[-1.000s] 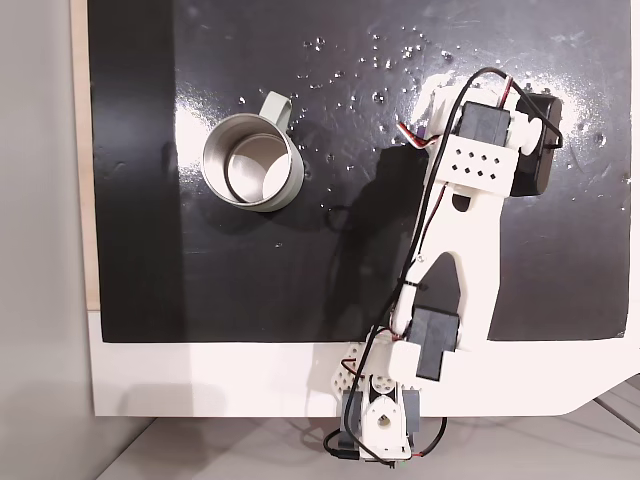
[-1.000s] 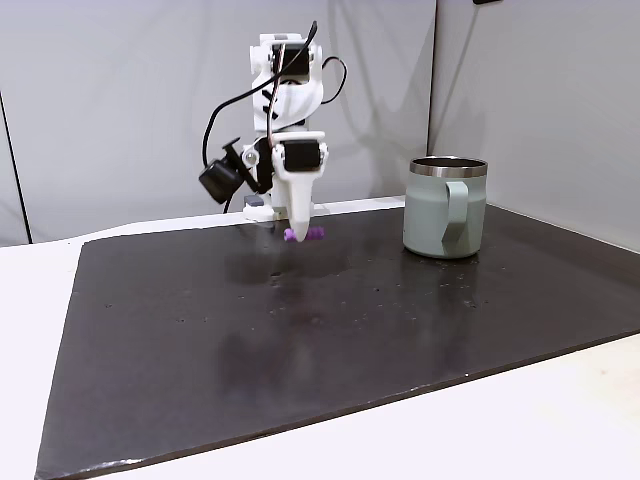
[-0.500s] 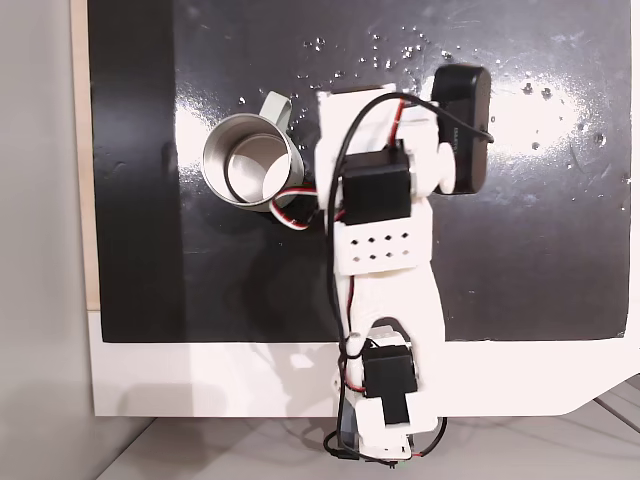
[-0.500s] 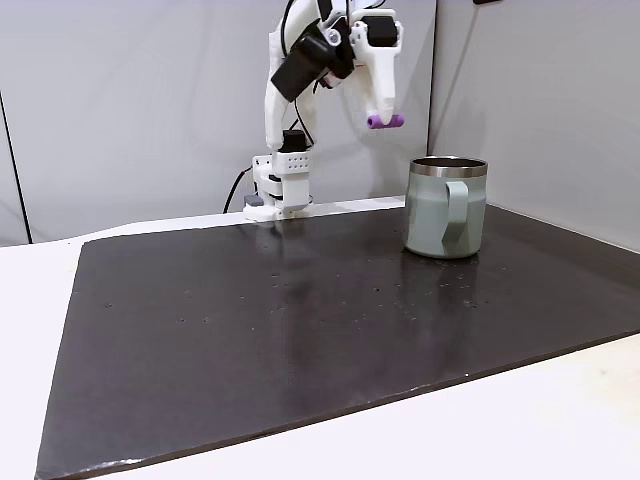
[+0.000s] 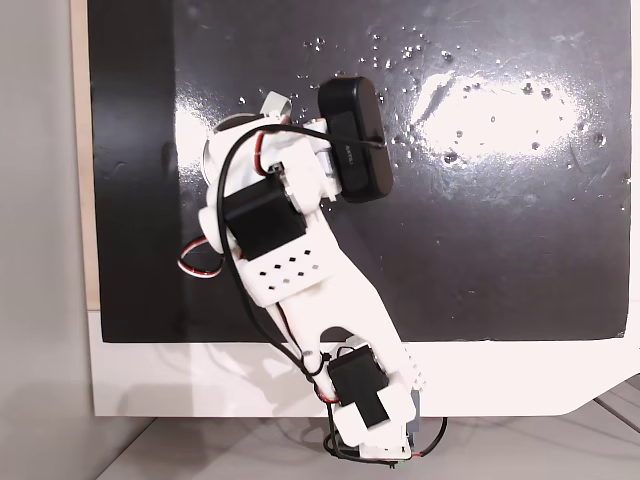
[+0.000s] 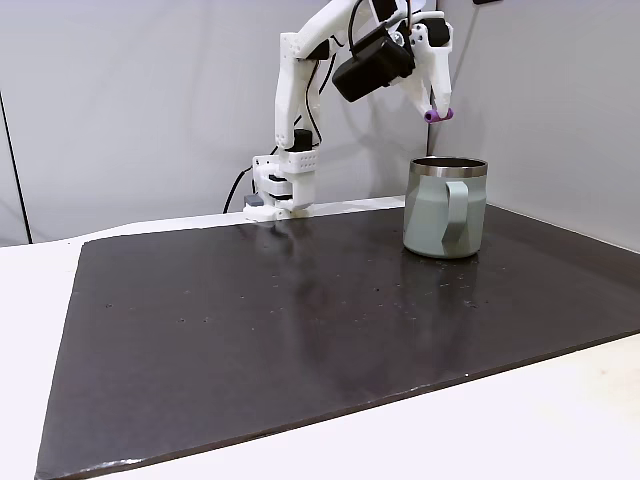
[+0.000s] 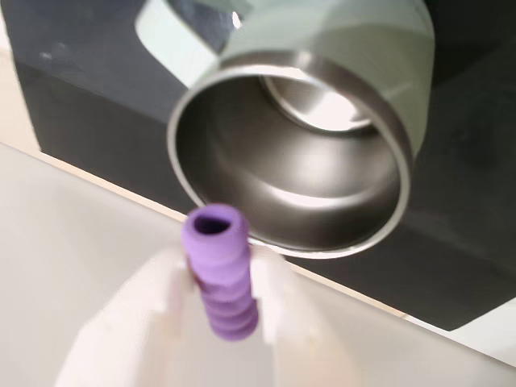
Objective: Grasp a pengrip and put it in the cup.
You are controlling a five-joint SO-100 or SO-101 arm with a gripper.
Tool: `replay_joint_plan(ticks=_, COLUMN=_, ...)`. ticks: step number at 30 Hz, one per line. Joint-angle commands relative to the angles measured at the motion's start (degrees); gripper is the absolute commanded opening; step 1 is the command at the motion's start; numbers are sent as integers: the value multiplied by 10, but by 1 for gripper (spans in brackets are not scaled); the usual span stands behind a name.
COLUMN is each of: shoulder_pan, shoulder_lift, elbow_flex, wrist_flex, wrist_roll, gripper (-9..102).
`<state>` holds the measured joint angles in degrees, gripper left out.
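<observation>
Since a half-second back we have swung the arm (image 5: 300,290) toward the cup (image 6: 444,208), and the pengrip (image 6: 438,115) has travelled from open air between base and cup to a spot above the rim. A second ago it sat low at the mat (image 6: 300,320).

In the side fixed view the arm reaches high and out, its gripper (image 6: 437,112) pointing down, well clear of the cup mouth. From above, the arm hides most of the cup (image 5: 272,103); only its handle and a sliver of rim peek out.

In the wrist view the cup (image 7: 322,153) opens wide below us, and the pengrip (image 7: 221,274) is pinched between the two pale fingers (image 7: 278,298), jaws clamped on its sides, its hollow end facing the camera.

The pengrip looks to hang over the near edge of the rim rather than the middle. We judge the step to be the drop: carry it a little further over the opening, lower toward the mouth, then part the jaws. Released from this height and off-centre, so light a tube could clip the rim and bounce out.
</observation>
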<state>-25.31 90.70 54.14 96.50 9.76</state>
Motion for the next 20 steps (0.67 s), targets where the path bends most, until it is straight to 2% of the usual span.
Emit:
replay_joint_plan(ticks=1, shoulder_pan=-5, shoulder_lift=-6, elbow_flex=-33, wrist_flex=-8, wrist_roll=15, gripper=0)
replay_joint_plan(ticks=6, shoulder_pan=-4, shoulder_lift=-14, elbow_flex=-29, wrist_flex=-9, wrist_roll=17, gripper=3)
replay_joint_plan(ticks=9, shoulder_pan=-4, shoulder_lift=-11, elbow_flex=-28, wrist_flex=-9, wrist_roll=16, gripper=23)
replay_joint_plan(ticks=10, shoulder_pan=-4, shoulder_lift=-11, elbow_flex=-30, wrist_flex=-9, wrist_roll=17, gripper=26)
replay_joint_plan(ticks=14, shoulder_pan=-4, shoulder_lift=-8, elbow_flex=-33, wrist_flex=-9, wrist_roll=21, gripper=30)
replay_joint_plan(ticks=20, shoulder_pan=-4, shoulder_lift=-5, elbow_flex=-32, wrist_flex=-9, wrist_roll=21, gripper=30)
